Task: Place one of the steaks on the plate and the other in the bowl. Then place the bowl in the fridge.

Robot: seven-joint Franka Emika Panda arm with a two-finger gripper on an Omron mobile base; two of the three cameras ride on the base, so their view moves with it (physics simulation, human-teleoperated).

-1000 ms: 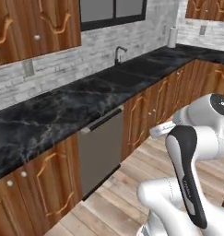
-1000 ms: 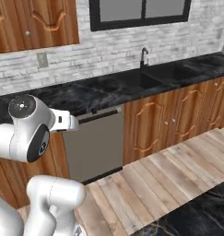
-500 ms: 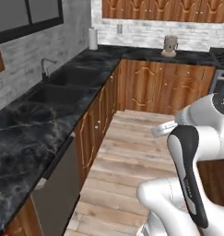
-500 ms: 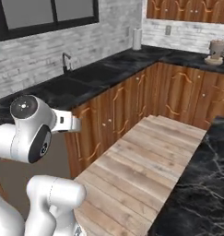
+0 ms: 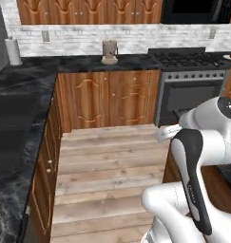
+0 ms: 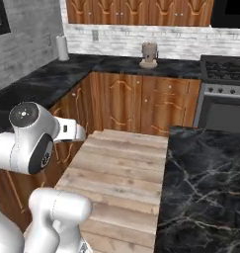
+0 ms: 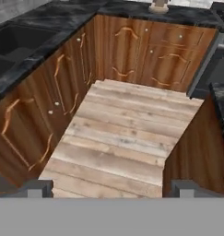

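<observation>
The edge of the plate with a steak on it just shows at the far right, beside the stove; the bowl and the fridge are out of view. My gripper (image 7: 112, 189) is open, its two dark fingertips (image 7: 37, 186) standing wide apart with nothing between them. It looks down over the wooden floor (image 7: 127, 124) between the cabinet run and the island. My arm is folded close above the base (image 5: 193, 156).
Black marble counters run along the left wall and the back wall (image 5: 74, 62). A paper towel roll (image 5: 13, 51) and a small brown appliance (image 5: 109, 51) stand on them. A sink (image 7: 12, 41) lies at the left. The stove (image 5: 193, 88) is back right; the island counter (image 6: 205, 188) is close on the right.
The whole picture has swung: the base has turned, so the window wall and sink slid off to the left and the corner with the stove came into view. My arm keeps its folded pose.
</observation>
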